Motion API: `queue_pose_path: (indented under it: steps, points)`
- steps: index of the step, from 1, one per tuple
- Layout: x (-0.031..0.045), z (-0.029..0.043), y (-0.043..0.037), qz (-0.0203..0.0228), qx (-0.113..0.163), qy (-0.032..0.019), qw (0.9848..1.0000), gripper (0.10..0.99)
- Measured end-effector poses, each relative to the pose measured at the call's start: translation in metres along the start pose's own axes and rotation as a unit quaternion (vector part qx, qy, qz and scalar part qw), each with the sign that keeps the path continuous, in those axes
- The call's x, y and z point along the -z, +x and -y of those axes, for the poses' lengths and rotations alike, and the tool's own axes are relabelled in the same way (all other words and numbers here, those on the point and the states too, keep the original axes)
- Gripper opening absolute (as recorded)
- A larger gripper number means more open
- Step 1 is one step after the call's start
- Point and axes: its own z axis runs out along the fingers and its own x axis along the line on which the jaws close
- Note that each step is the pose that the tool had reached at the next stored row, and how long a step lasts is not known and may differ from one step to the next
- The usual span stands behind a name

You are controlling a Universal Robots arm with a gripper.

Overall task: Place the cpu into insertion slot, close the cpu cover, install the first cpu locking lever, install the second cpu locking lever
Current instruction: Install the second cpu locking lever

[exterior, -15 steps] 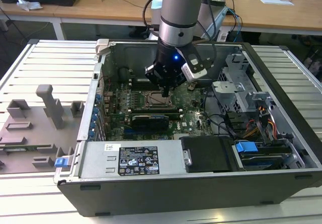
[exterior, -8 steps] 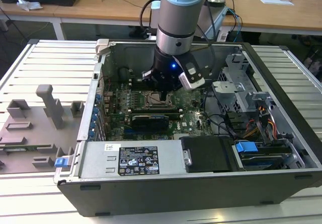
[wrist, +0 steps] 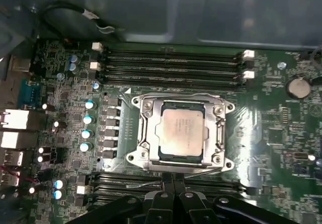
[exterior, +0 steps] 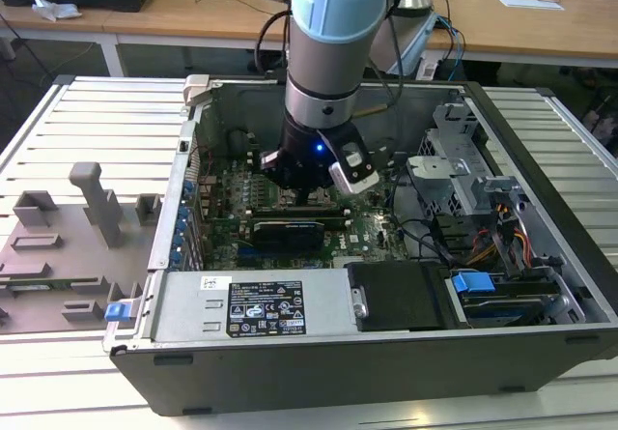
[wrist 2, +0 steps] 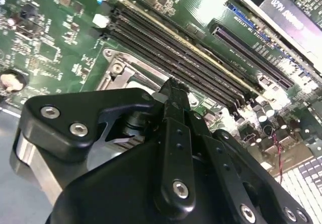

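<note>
Silver-beige chip: the cpu (wrist: 181, 131) is lying flat in the insertion slot (wrist: 220, 133), with the cpu cover (wrist: 178, 101) sitting down around it as a frame.
Exterior view: the arm is reaching down into the open computer case (exterior: 290, 372), which is standing on a slatted counter (exterior: 87, 130); the end effector (exterior: 307, 196) is hovering low over the green motherboard (exterior: 224, 198), hiding the socket beneath it.
Second wrist view: the end effector (wrist 2: 171, 90) is showing its fingers drawn together to a narrow tip with nothing between them, poised just above a corner of the socket's metal frame, beside the long memory slots (wrist 2: 201, 68).
First wrist view: looking straight down, the whole socket is showing, chip centred in the cover's opening; thin wire levers are running along the frame edges, though whether they are latched I cannot tell. The end effector (wrist: 173, 178) is sitting just beside the frame's edge nearest the camera.
Handling: the chip is looking light, rigid and fragile, best taken by its edges; the cover is thin stiff metal, best pushed at its free edge.
View differences: the first wrist view is giving the seating of the chip, the second the closeness of the fingers, the exterior the arm's posture.
</note>
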Motion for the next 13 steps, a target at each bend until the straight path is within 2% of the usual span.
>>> queue_pose_path:
  steps: [4,7,9,10,11,12,13]
  points:
    - [-0.0120,0.0014,0.0074,-0.0012,0.008,-0.0013,1.0000,0.106]
    - [-0.0154,0.0016,0.0115,-0.0019,0.016,-0.0083,0.9998,0.106]
    - [-0.0180,0.0014,0.0205,-0.0020,0.019,-0.0122,0.9997,0.106]
    - [-0.0196,0.0008,0.0338,-0.0017,0.022,-0.0209,0.9995,0.106]
    - [-0.0213,0.0005,0.0398,-0.0013,0.024,-0.0278,0.9993,0.106]
    - [-0.0242,-0.0016,0.0386,-0.0011,0.024,-0.0317,0.9992,0.106]
    - [-0.0261,-0.0022,0.0377,-0.0007,0.024,-0.0321,0.9992,0.106]
